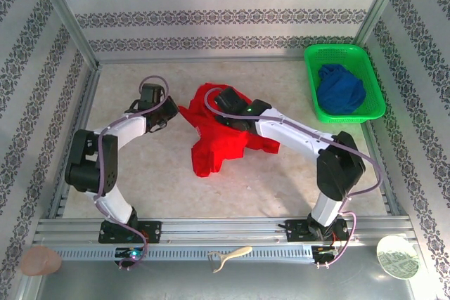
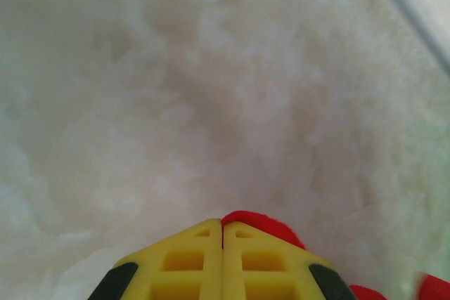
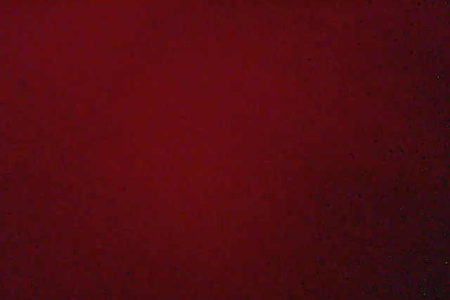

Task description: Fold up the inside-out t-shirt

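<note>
Progress: early, by my reading. Inside-out t-shirt (image 1: 211,149) lies as a crumpled red heap near the middle of the counter (image 1: 281,173), bunched and ridged, no sleeve or hem laid out flat, no crease that reads as a fold. Spreading, squaring up and every fold look left to do. Left tool (image 2: 223,226) sits at the heap's 9 o'clock edge, low over the counter. Its yellow fingers (image 2: 183,261) are pressed together, with a small lip of red cloth coming out right at their tips, so I take it as pinching a corner of the shirt. Right tool (image 1: 226,103) is raised above the heap's 12 o'clock part. Its wrist view is dark red cloth up against the lens. Jaws closed, though I cannot tell whether cloth is caught between them. Shirt runs from that tool toward 6 o'clock, a lobe reaching out to the left tool. Green basket (image 1: 311,82) holding a blue garment (image 1: 341,89) stands at the counter's 2 o'clock corner, well apart from the shirt.
</note>
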